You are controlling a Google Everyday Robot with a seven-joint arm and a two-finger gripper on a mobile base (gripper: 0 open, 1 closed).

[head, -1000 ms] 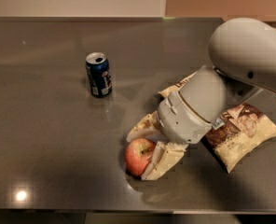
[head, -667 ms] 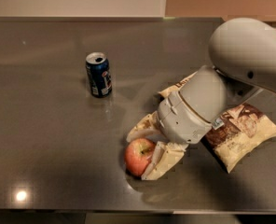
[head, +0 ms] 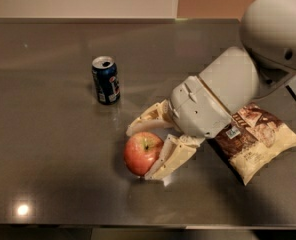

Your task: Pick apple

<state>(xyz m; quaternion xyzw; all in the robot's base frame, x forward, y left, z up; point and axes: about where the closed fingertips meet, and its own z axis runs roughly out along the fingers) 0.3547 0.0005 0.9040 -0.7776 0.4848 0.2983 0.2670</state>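
The apple [head: 142,154] is round and red-pink with a yellowish patch around its short stem. It sits between the two cream fingers of my gripper [head: 140,154], left of the centre of the grey table [head: 53,149]. One finger [head: 149,118] lies along its far side and the other [head: 171,158] presses its near right side. The gripper is shut on the apple, which seems to be just off the table with a dark shadow under it. The white arm reaches in from the upper right.
A blue soda can [head: 106,80] stands upright behind and left of the apple. A bag of chips [head: 255,145] lies flat to the right, partly under the arm. The table's front edge runs along the bottom of the view.
The apple and the gripper have moved up in the view, and the apple looks larger, as if raised off the table. The can and the bag have not moved.
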